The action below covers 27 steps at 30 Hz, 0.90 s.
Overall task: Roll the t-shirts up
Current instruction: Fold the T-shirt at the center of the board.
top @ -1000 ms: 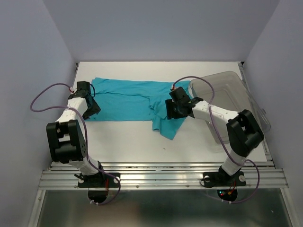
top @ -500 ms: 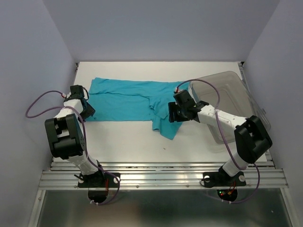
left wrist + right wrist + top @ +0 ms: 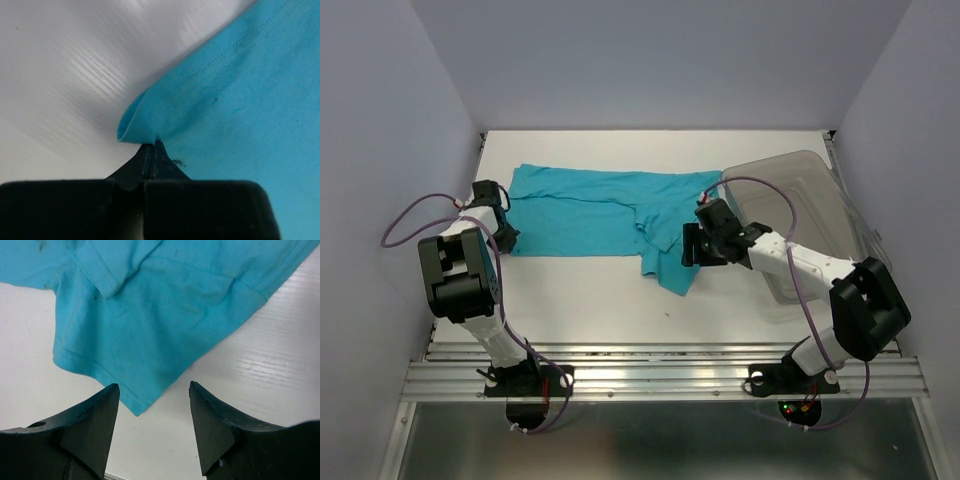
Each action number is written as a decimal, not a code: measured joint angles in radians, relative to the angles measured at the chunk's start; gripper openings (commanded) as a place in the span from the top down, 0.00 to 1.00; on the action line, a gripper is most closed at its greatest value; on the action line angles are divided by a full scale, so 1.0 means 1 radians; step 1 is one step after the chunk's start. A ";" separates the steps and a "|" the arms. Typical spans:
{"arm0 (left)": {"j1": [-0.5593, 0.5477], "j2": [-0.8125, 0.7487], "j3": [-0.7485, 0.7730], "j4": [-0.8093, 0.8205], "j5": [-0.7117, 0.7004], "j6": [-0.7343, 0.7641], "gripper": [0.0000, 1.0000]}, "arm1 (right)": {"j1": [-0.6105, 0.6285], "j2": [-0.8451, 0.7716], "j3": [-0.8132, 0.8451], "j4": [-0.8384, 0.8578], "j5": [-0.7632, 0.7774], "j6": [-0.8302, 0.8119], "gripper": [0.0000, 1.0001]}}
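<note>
Clearance is provided by the right claw (image 3: 154,386), spread wide over a loose flap of the t-shirt (image 3: 590,210), presumably for taking it. The left claw (image 3: 152,150) is pinched on the hem corner as an anchor. The t-shirt is laid flat across the table (image 3: 580,295), just beside the bin (image 3: 810,185).

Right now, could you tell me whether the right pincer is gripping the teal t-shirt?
No, the right pincer stands wide open, and the t-shirt lies beyond it with no cloth pinched in its gap.
</note>
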 measured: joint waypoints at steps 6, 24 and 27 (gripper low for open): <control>0.000 -0.009 0.002 -0.012 0.017 -0.001 1.00 | 0.000 -0.033 -0.094 0.002 -0.037 0.087 0.36; 0.000 -0.122 0.002 -0.022 0.079 0.023 1.00 | 0.074 0.074 -0.179 0.220 -0.115 0.296 0.99; 0.000 -0.124 0.002 -0.023 0.079 0.030 1.00 | 0.073 0.091 -0.177 0.229 -0.093 0.314 0.99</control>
